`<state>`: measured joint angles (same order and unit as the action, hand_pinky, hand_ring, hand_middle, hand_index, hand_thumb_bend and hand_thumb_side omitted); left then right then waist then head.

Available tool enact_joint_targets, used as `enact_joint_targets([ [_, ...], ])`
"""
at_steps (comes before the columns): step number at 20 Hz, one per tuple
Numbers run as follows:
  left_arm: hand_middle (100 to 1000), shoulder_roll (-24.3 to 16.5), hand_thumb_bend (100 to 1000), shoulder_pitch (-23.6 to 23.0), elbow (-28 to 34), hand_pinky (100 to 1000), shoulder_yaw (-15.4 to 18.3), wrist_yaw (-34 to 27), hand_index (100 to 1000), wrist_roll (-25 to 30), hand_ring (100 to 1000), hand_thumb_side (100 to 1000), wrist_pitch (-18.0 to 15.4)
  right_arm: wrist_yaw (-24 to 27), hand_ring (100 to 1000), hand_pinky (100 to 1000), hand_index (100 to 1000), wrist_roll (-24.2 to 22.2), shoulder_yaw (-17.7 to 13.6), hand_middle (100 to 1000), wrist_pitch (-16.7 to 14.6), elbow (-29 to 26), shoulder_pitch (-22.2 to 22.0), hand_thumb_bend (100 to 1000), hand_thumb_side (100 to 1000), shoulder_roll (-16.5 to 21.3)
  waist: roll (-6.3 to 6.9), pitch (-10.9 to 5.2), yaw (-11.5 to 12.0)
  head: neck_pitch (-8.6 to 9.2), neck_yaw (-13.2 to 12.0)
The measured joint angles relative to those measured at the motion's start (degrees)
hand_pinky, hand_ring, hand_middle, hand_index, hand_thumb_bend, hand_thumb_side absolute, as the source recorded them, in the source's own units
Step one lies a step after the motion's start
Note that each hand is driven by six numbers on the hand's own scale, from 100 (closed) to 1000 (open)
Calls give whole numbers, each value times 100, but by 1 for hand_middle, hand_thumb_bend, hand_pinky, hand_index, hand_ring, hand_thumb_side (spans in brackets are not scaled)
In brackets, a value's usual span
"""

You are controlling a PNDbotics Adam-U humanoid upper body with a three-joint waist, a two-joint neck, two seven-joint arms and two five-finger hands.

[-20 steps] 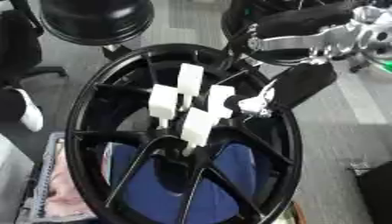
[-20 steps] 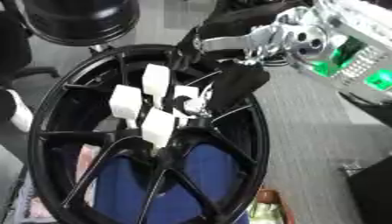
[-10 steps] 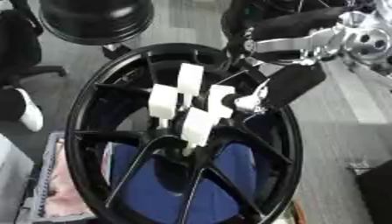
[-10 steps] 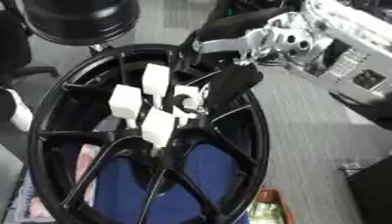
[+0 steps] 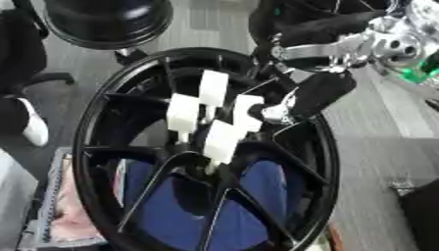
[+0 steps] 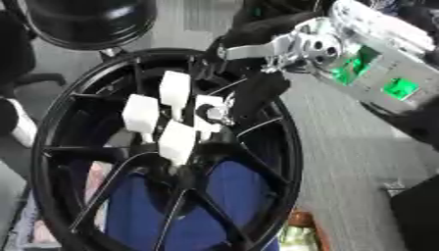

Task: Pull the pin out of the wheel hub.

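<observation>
A black spoked wheel hub [image 5: 85, 147] stands tilted and fills the middle of both views. Several white block-shaped pins stick out of its centre: one on top [image 5: 212, 88], one on the left [image 5: 182, 112], one on the right [image 5: 247, 113] and one lower [image 5: 221, 141]. My right hand [image 5: 322, 90] reaches in from the upper right, black fingers down over the spokes. Its fingers and a silver tip [image 6: 214, 113] pinch the right pin. My left hand does not show.
A second black wheel [image 5: 107, 19] lies at the top left. Blue cloth [image 5: 180, 211] shows through the lower spokes, with a pink thing [image 5: 73, 215] at the lower left. Grey floor runs along the right, with a dark object [image 5: 425, 211] in the lower corner.
My right forearm has shifted slightly down and to the left. The hand stays at the right pin, and the pins sit where they were.
</observation>
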<state>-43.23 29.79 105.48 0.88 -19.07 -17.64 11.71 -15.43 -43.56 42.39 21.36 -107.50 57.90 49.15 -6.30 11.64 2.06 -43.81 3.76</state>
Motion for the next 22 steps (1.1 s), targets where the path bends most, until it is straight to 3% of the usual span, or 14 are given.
enact_joint_targets([
  [22, 717, 46, 229, 0, 0, 765, 0, -1, 821, 8, 850, 725, 5, 15, 889, 890, 914, 5, 79, 835, -146, 265, -155, 258, 652, -99, 1, 64, 47, 58, 21],
])
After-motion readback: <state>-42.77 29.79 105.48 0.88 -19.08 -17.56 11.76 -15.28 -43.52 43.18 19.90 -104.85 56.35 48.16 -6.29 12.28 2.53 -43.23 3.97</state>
